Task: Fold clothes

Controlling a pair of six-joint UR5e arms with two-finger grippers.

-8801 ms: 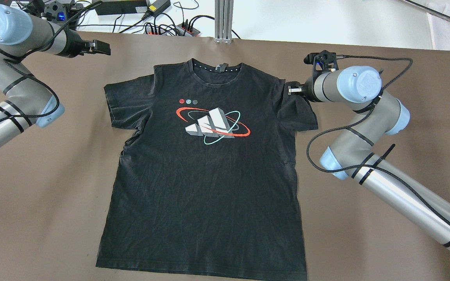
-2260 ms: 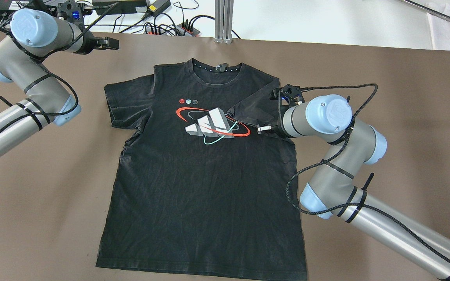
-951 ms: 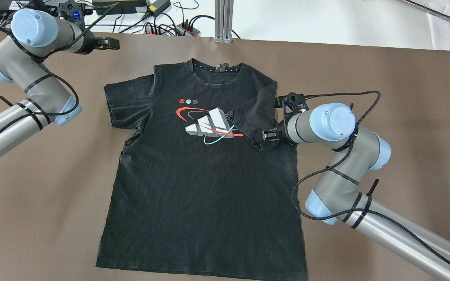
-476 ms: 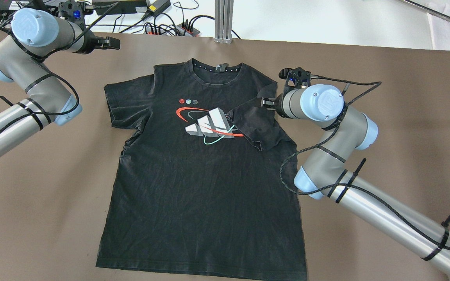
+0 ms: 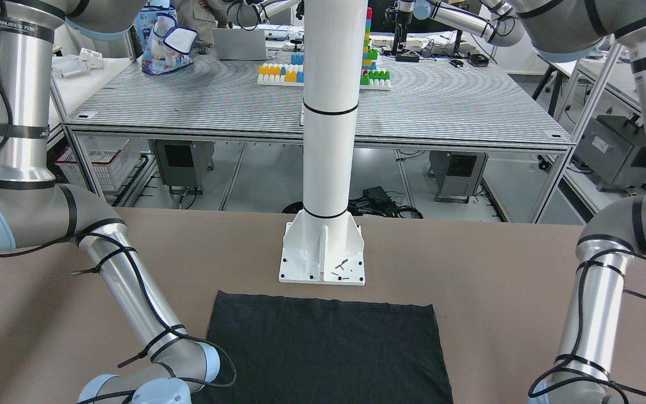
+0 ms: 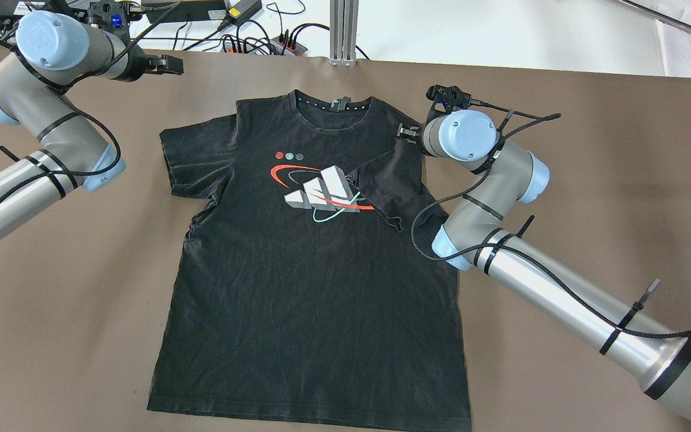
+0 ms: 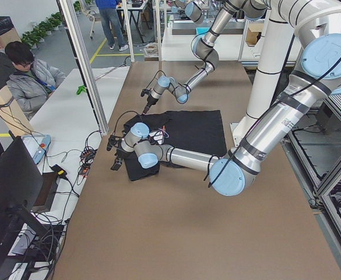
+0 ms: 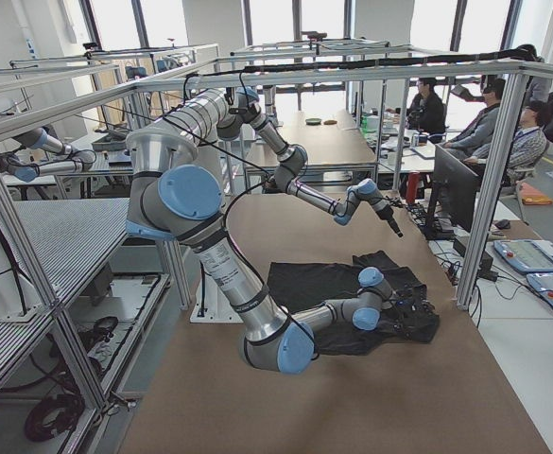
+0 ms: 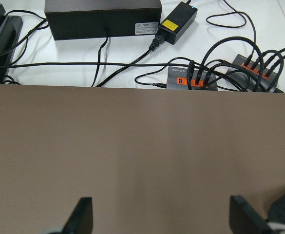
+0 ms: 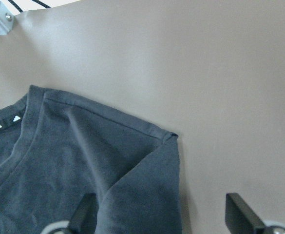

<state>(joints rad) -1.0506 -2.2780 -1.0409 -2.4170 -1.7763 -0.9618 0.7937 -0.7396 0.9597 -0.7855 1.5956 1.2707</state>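
The clothes are one black T-shirt (image 6: 315, 288) with a white, red and teal print, lying flat and face up on the brown table; its bottom hem (image 5: 328, 348) shows in the front-facing view. The sleeve on the right (image 6: 387, 192) is folded inward over the print's edge. My right gripper (image 6: 404, 131) hovers open over that shoulder (image 10: 132, 131), holding nothing. Its fingers (image 10: 86, 209) stand wide apart in the right wrist view. My left gripper (image 6: 168, 63) is open over bare table (image 9: 142, 156), beyond the other sleeve (image 6: 192, 159).
A white pillar (image 5: 326, 140) on a base plate stands at the table's near edge behind the hem. Power strips and cables (image 9: 200, 78) lie past the far edge, with an aluminium post (image 6: 344, 33) there. Seated people (image 7: 27, 76) are beside the table's end.
The right gripper has let go of the folded sleeve and moved back from the chest toward the shoulder. The sleeve stays folded over the print. The left arm has barely moved.
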